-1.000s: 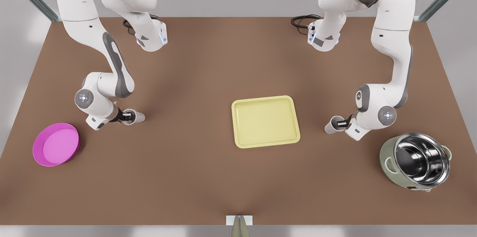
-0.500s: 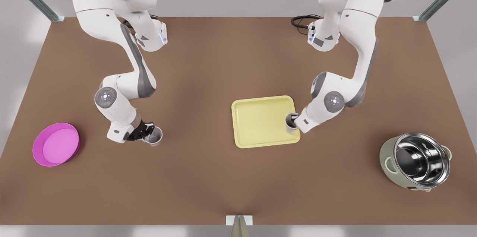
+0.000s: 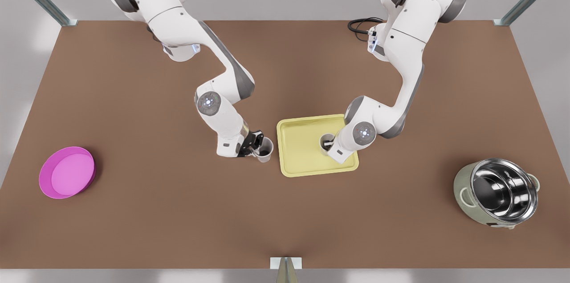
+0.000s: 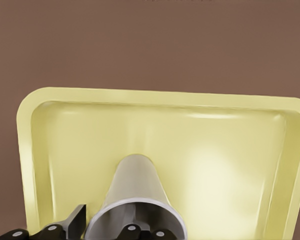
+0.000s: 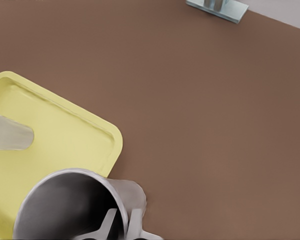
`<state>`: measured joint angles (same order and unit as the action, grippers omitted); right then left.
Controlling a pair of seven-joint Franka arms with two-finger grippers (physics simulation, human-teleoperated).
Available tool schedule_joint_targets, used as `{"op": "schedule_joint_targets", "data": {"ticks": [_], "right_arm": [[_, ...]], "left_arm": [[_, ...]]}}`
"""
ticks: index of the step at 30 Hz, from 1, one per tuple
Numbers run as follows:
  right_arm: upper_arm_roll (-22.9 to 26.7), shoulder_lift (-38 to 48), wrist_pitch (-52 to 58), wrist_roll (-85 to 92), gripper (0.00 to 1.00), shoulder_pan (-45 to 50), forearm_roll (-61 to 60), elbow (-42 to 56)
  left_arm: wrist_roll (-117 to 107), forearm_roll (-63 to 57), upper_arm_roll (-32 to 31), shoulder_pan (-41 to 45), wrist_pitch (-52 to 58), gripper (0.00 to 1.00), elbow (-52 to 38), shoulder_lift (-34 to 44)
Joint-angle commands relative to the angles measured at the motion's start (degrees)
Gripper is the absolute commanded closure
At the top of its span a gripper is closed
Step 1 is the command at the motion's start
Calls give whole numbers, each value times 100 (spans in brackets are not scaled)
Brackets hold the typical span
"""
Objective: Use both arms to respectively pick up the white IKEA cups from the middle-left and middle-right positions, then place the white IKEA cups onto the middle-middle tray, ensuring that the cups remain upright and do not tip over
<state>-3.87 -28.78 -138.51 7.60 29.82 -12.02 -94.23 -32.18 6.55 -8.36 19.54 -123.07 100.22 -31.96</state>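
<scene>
The pale yellow tray (image 3: 303, 140) lies mid-table. My left gripper (image 3: 329, 144), on the arm at the front view's right, is open around a white cup (image 3: 326, 139) standing upright on the tray's right half. The left wrist view shows this cup (image 4: 135, 185) on the tray floor (image 4: 215, 150), with the gripper's fingers spread either side of its wall. My right gripper (image 3: 257, 147) is shut on the other white cup (image 3: 266, 149), just off the tray's left edge. In the right wrist view the gripper (image 5: 121, 225) pinches that cup's wall (image 5: 65, 200) beside the tray's corner (image 5: 65, 135), with the first cup (image 5: 10, 135) farther off.
A magenta bowl (image 3: 67, 171) sits at the front view's far left. A steel-lined pale green pot (image 3: 496, 194) stands at the far right. A metal bracket (image 3: 286, 265) marks the near table edge, and a black cable (image 3: 360, 25) lies at the back.
Both arms have swung inward with their cups. The left gripper's cup went from the tray's right rim to farther in on the tray. The right gripper's cup travelled from the left up to the tray's left edge.
</scene>
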Motion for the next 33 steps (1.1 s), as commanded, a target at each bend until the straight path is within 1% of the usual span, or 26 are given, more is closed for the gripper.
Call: {"op": "schedule_joint_targets", "data": {"ticks": [1,3,4,6,7,8,10,11,12,13,14,15,16,17,18,20,24,25,26,33], "right_arm": [[0,-207,-326,-1929,79,129,-46,229],[0,-435,-483,-2034,79,191,-64,423],[0,-514,-615,-2113,79,278,-73,458],[0,-734,-1116,-2579,79,586,-64,475],[0,-840,-1143,-2606,79,657,-81,607],[0,-840,-1143,-2808,79,771,-37,607],[9,-928,-1380,-3028,79,920,-46,598],[0,-989,-1424,-3028,79,938,-55,598],[0,-1007,-1433,-3028,79,947,-55,598],[9,-1077,-1486,-3028,79,947,-37,598],[0,-1129,-1512,-3028,79,938,-29,598],[0,-1191,-1547,-3028,79,938,-11,598],[9,-1226,-1574,-3028,79,947,-2,598],[0,-1253,-1600,-3028,79,947,6,598],[0,-1297,-1626,-3028,79,938,15,598],[0,-1384,-1644,-3010,79,938,15,598],[9,-1429,-1662,-2975,79,938,24,607],[9,-1429,-1653,-2993,64,938,15,599],[9,-1429,-1723,-2993,0,938,33,598],[9,-1411,-1794,-2957,0,938,24,599]], "left_arm": [[-1423,-14,1,-11,2,21,-3,5],[-1423,-23,1,-29,64,0,-3,40],[-1423,-23,1,-46,99,0,6,128],[-1274,-40,1,-239,924,0,-3,611],[-1089,-40,10,-416,1557,0,-3,1015],[-1089,-180,28,-459,2005,0,-99,1201],[-1072,-374,19,-591,3069,0,-855,1201],[-432,-436,28,-846,3702,0,-1356,1201],[316,-471,19,-1101,4124,0,-1672,1209],[966,-760,28,-1154,4458,0,-2015,1201],[1160,-831,36,-1259,4608,0,-2226,1192],[2080,-849,36,-1347,4608,0,-2270,1174],[2462,-997,36,-1453,4608,0,-2288,1183],[2523,-1428,10,-1453,4783,0,-2533,1201],[3128,-1533,28,-1461,5117,0,-2833,1201],[3209,-1640,45,-1479,5311,0,-2982,1280],[3174,-1596,45,-1497,5416,0,-2974,1289],[3174,-1587,36,-1514,5434,0,-2974,1289],[3182,-1587,36,-1541,5452,0,-2974,1289],[3182,-1578,36,-1655,5399,0,-2965,1253]]}}
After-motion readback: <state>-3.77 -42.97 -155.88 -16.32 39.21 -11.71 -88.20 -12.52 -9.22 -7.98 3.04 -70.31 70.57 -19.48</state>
